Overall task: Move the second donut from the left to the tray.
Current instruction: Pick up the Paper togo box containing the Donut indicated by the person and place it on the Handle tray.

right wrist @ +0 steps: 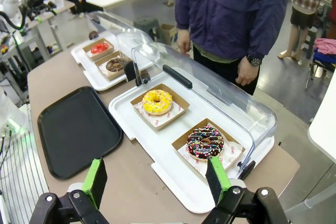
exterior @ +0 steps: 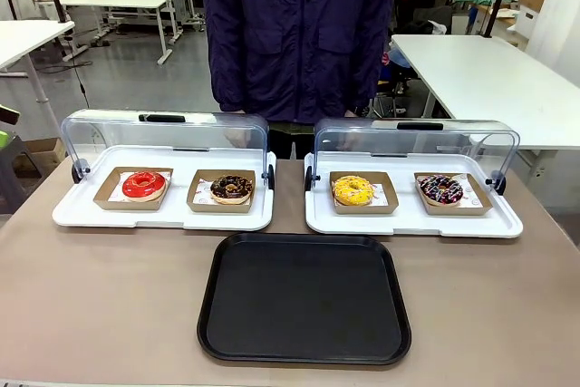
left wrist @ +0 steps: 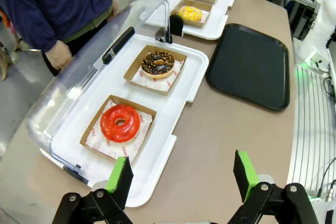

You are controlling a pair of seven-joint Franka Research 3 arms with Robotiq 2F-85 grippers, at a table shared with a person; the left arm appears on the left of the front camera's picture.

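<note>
- While both tools hang clear of the work, nothing is held. The left tool has its green-padded jaws spread wide around bare air, and the right tool stands equally wide and empty.
- The second donut from the left, chocolate-glazed with tan crumbs, sits in its brown cardboard holder. The holder is on the left white tray, whose clear lid is raised along the far side. The black tray lies bare on the surface in front, nearer the robot.
- Miscount risk: 4 donuts sit in a row. The red-glazed donut lies nearest the left tool in its wrist view, so a reach that stops short would likely take the wrong 1.
- Grip risk: jaws closing on the ring itself could crack the glaze or shed crumbs. Pinching only 1 holder wall may let the holder sag and tip the donut out.
- Clearance risk: a high or deep approach could strike the lid and bring it down. The white tray's rim could catch the holder if it is dragged, not lifted.
- The person's hand is close behind the lid, so a wide swing could meet it.
</note>
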